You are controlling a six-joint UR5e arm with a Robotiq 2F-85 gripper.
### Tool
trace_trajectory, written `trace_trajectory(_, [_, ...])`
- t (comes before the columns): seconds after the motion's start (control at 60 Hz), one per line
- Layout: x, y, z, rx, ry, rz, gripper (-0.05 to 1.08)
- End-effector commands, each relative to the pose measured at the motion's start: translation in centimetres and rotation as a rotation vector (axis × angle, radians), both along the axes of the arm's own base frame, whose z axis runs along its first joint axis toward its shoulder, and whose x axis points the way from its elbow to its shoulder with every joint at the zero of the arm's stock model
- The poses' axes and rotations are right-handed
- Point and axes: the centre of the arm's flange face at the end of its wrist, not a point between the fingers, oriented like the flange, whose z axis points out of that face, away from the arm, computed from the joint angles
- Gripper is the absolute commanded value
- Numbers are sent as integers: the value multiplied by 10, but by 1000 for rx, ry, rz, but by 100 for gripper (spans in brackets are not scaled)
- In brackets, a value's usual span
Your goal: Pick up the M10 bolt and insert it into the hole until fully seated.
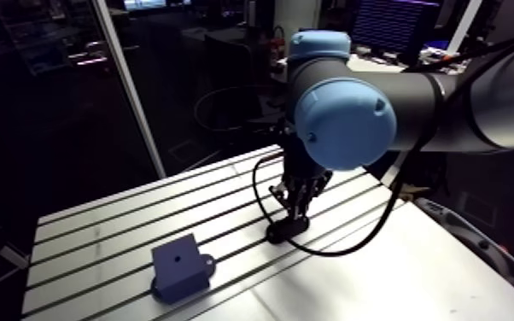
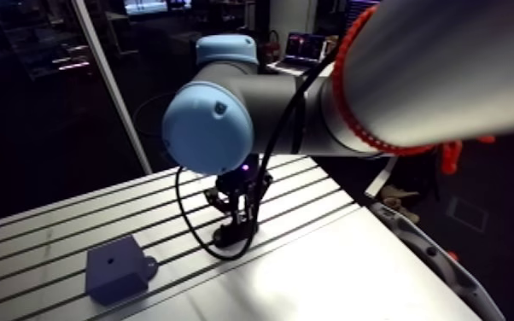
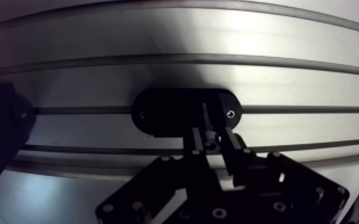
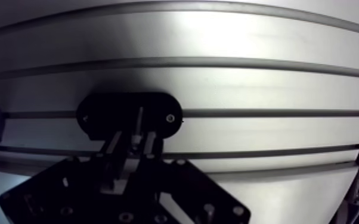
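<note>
Arm view overlooks table (image 1: 98, 226); wrist view skims it.

- my forearm (image 1: 474, 102) comes in nearly level from the side and bends at the wrist (image 1: 346, 119), whose light-blue cap faces the arm view.
- below that joint my gripper (image 1: 297, 198) points straight down, held upright.
- in the wrist view my two fingers (image 3: 231, 146) stand drawn in close, leaning toward each other at the tips.
- they are clamped on the slim bolt (image 3: 209, 132) standing between them.
</note>
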Motion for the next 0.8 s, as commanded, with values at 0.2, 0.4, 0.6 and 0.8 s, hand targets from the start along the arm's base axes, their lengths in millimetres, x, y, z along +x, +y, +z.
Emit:
trace_trajectory(0.2, [0,0,-1,-3,-2,-1,73])
trace_trajectory(0.4, [0,-1,1,-2,2,2,76])
trace_trajectory(0.6, [-2,0,4,-2,8,-9,79])
trace_trajectory(0.8, [-4,5,14,5,23,-21,90])
